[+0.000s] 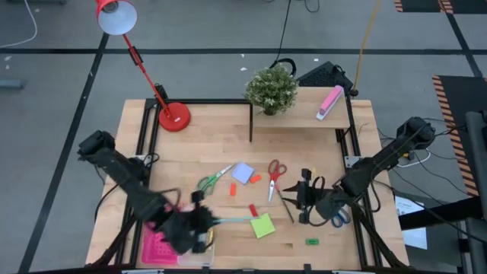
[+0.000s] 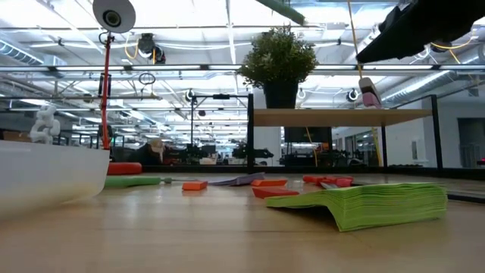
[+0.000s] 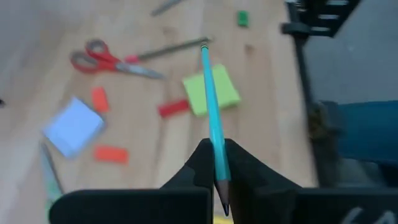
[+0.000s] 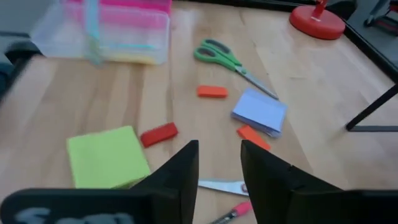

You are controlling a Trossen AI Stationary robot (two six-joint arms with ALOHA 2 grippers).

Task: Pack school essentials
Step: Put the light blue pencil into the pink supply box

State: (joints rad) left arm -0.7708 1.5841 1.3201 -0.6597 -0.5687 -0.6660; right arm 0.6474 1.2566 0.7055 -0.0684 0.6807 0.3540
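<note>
Starting at your left: the left gripper (image 1: 204, 225) hangs well above the table's (image 1: 213, 144) front-left corner, fingers clamped on a teal pencil (image 1: 232, 220). From the left wrist you see the pencil (image 3: 211, 106) run out from between the dark fingers (image 3: 239, 171) toward the green pad (image 3: 211, 93). Take that pad (image 1: 263, 224) as your landmark.

- Pink tray (image 1: 158, 247): well left of the pad, at the front edge, partly under the left arm. The right wrist shows it behind a clear box (image 4: 106, 28).
- Green scissors (image 1: 213, 180): left of the pad and farther back, blades pointing right.
- Blue pad (image 1: 243, 173): behind the green pad, just right of the green scissors' tips.
- Orange blocks: one (image 1: 233, 189) left of the blue pad's front corner, one (image 1: 256, 179) just right of it.
- Red block (image 1: 253, 209): just behind the green pad, close to it but apart.
- Red scissors (image 1: 274, 176): behind and right of the pad, handles toward the back.
- Dark pencil (image 1: 288, 207): right of the pad, lying at a slant.
- Green block (image 1: 312, 242): right of the pad, near the front edge.
- Right gripper (image 1: 306, 199): right of the pad, above the table, fingers (image 4: 177, 171) apart and holding nothing.
- Blue scissors (image 1: 338, 218): farthest right, mostly hidden under the right arm.
</note>
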